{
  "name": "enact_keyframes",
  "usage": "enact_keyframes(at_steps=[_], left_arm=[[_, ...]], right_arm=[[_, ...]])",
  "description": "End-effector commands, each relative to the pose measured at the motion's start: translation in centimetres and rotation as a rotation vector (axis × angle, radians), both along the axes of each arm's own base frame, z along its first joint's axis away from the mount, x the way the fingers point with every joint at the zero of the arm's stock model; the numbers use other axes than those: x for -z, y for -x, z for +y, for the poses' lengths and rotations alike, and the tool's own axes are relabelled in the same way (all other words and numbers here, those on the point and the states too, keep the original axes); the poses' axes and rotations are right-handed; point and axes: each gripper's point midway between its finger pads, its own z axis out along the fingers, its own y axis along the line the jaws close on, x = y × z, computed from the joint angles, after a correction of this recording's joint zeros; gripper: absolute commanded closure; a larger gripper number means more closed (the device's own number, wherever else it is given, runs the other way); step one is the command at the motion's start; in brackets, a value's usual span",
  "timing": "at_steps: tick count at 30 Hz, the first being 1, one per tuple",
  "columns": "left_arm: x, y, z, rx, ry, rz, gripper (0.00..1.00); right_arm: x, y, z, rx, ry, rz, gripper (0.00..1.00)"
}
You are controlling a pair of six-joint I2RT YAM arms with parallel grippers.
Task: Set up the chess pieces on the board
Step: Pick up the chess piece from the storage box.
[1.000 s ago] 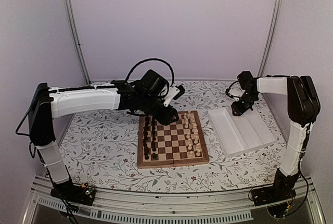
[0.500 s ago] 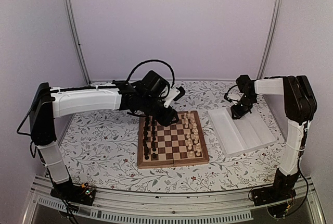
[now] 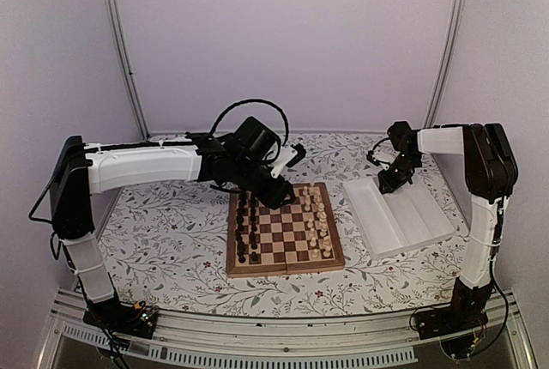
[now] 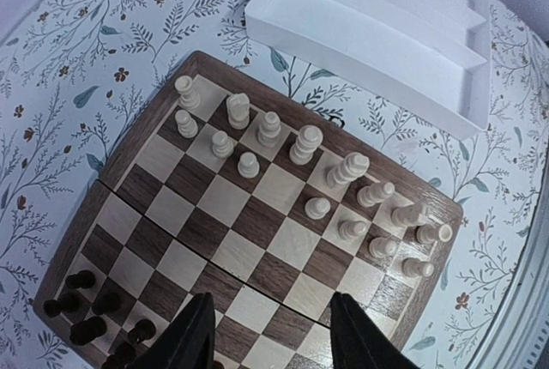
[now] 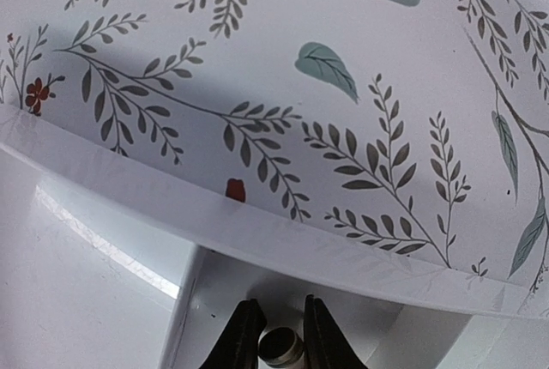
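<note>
One chess piece (image 5: 281,347) in tray (image 5: 257,233) is pointing end-on at camera; right gripper (image 5: 280,307), nearly closed, is pinching it.

Wooden board (image 4: 257,221), glossy white plastic tray (image 4: 369,43).

Cream chess pieces (image 4: 306,144) upright on board (image 4: 257,223)

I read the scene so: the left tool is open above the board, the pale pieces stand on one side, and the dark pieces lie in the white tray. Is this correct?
One point is wrong. The dark pieces stand on the board, opposite the pale pieces, not in the tray; the left wrist view shows this. The left tool is open above the board.
</note>
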Motion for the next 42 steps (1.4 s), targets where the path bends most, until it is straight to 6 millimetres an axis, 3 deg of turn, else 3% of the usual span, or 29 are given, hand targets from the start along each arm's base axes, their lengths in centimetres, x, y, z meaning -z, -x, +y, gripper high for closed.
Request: enact_keyframes(at_steps=[1,8,24,35,39,42], left_arm=[[-0.3,-0.6,-0.3,0.003,0.012,0.003,0.51],[0.1,-0.5,-0.4,0.008,0.006,0.018,0.51],[0.2,-0.4,-0.5,0.010,0.004,0.027,0.49],[0.6,-0.3,-0.6,0.011,-0.001,0.032,0.48],[0.9,-0.3,-0.8,0.014,0.001,0.044,0.48],[1.1,-0.3,-1.0,0.016,0.000,0.052,0.48]], right_arm=[[1.5,0.9,-0.3,0.019,-0.021,0.063,0.81],[0.5,1.2,-1.3,0.037,-0.018,0.044,0.75],[0.4,2.5,-3.1,0.060,0.038,0.045,0.71],[0.3,2.4,-3.0,0.083,-0.024,0.058,0.82],[-0.6,2.4,-3.8,0.096,-0.021,0.033,0.71],[-0.6,2.9,-4.0,0.085,-0.011,0.034,0.69]])
